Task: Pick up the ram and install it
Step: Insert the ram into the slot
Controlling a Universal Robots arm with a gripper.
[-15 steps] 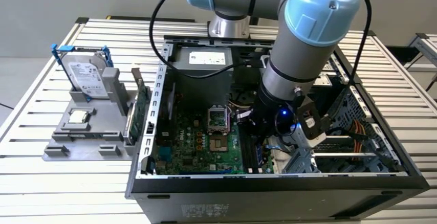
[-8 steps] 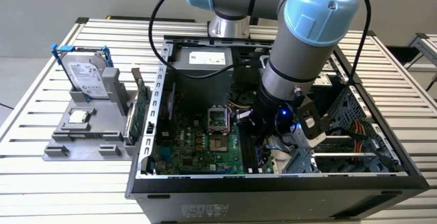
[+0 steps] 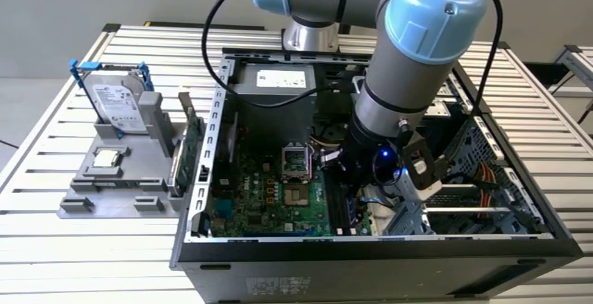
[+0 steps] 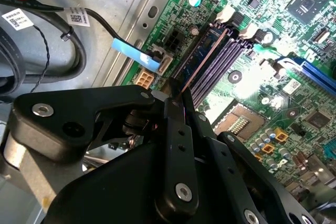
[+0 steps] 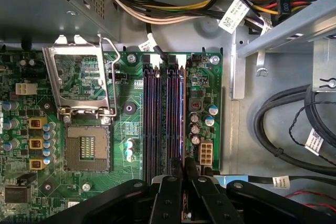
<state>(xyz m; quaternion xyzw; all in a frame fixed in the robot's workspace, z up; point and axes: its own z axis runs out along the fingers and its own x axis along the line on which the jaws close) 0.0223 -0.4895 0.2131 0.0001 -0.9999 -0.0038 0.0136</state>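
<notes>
The ram [image 4: 206,52] is a thin blue-green strip seen edge-on, standing lengthwise in the memory slot nearest the motherboard's edge. In the first wrist view the ram [image 5: 182,124] is a narrow line beside the empty purple slots [image 5: 157,119]. My gripper [image 5: 185,170] has its black fingers [image 5: 172,187] closed on the middle of the strip. The second wrist view shows the gripper [image 4: 176,101] pinching that same part. In the exterior view the gripper [image 3: 357,179] hangs low inside the open computer case, over the motherboard's right side. I cannot tell whether the strip is fully seated.
The open processor socket [image 5: 86,148] with its raised frame [image 5: 79,80] lies beside the slots. Cable bundles [image 5: 283,129] and a drive cage [image 3: 482,179] crowd the other side. Outside the case, a grey fixture [image 3: 93,193] holds a hard drive [image 3: 121,106], a silver chip [image 3: 108,157] and a green card [image 3: 190,155].
</notes>
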